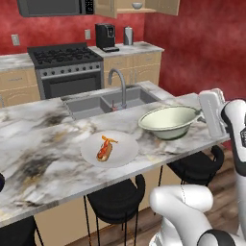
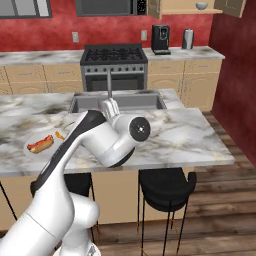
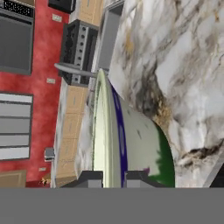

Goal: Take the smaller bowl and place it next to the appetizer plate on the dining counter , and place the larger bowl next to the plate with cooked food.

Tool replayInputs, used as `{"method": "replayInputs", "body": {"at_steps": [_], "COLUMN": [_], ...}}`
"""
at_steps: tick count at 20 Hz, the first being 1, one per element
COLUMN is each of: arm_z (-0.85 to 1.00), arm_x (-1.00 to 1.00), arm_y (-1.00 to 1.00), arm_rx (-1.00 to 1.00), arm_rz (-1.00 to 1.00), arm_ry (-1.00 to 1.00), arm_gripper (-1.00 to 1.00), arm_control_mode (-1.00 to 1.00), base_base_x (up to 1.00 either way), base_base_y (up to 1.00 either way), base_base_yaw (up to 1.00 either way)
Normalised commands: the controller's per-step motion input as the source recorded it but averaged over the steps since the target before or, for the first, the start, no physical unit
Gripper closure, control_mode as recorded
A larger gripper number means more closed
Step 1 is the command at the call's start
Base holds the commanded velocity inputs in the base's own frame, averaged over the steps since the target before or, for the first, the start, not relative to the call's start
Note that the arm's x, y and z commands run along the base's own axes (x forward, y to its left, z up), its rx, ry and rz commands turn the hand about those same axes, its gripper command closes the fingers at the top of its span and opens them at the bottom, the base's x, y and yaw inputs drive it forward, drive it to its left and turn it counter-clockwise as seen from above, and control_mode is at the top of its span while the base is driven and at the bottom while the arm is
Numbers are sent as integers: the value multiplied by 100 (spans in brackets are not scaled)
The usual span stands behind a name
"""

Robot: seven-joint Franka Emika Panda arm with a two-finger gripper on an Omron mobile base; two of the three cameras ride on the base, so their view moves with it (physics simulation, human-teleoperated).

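Note:
The larger bowl point(image 1: 168, 120), wide and cream with a green foot, is over the right part of the dining counter point(image 1: 48, 144), level with its top. I cannot tell whether it rests there. My gripper point(image 1: 199, 114) is shut on its right rim. The hand view has that rim point(image 3: 107, 131) running up from between my fingertips point(image 3: 92, 178), green foot point(image 3: 164, 157) to the right. The plate with cooked food point(image 1: 109, 149), pale with a hot dog, lies just left of the bowl; the same plate point(image 2: 42, 142) sits left of my arm. The appetizer plate point(image 1: 1, 181) is a dark sliver at the counter's left edge. The smaller bowl is in the open wall cabinet.
A sink point(image 1: 96, 103) with a curved faucet point(image 1: 117, 81) is set in the counter behind the bowl. Black stools point(image 1: 120, 197) stand under the near edge. A stove point(image 1: 62, 62) and a coffee machine point(image 1: 104, 36) line the back wall.

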Motion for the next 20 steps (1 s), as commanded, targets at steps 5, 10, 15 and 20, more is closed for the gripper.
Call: {"method": "replayInputs", "body": {"at_steps": [5,10,15,20], "arm_z": [-30,-34,-36,-37], "arm_x": [24,29,33,37], "arm_y": [0,0,0,0], "arm_rx": [0,-1,-2,-3], "arm_rz": [0,0,0,0], "arm_ry": [7,6,3,0], "arm_gripper": [100,100,100,100], "arm_control_mode": [-100,-100,-100,-100], "base_base_x": [0,0,0,0], "base_base_y": [0,0,0,0], "base_base_yaw": [0,0,0,0]}}
